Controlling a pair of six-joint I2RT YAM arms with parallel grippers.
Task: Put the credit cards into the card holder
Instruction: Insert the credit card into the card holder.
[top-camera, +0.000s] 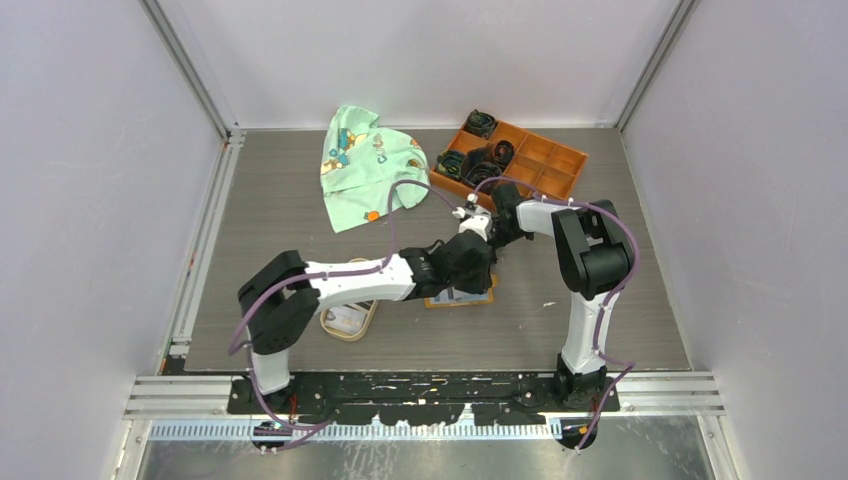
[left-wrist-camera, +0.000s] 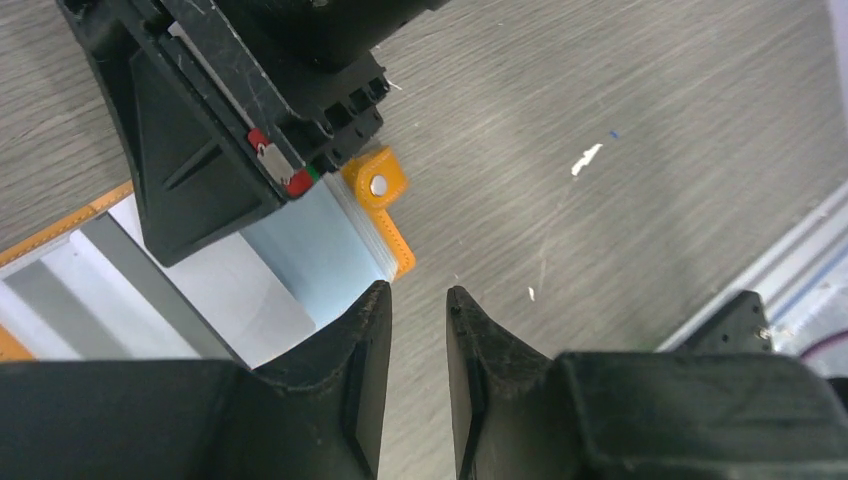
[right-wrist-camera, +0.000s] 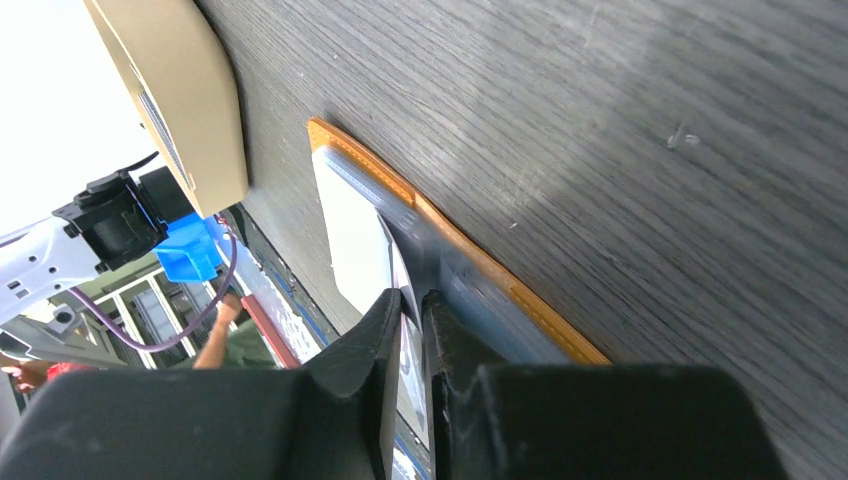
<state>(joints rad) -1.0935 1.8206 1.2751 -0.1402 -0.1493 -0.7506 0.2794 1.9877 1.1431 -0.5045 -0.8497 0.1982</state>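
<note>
card holder lies opened flat on the counter between my two arms, with its orange border and pale blue inner face showing. my right end effector is clenched on a credit card, pinching it edge-on, and the card's far end is down against the holder's inner face. a white card lies flat on that face just beside it; i cannot tell whether it sits in a slot. my left end effector hovers low at the holder's edge, near the snap tab, its fingers a narrow gap apart and grasping nothing. it is close beside the right one. a tan dish sits on the counter under my left forearm, near the holder, with more cards in it. at the far side are an orange tray and a green cloth, well apart from the holder.
</note>
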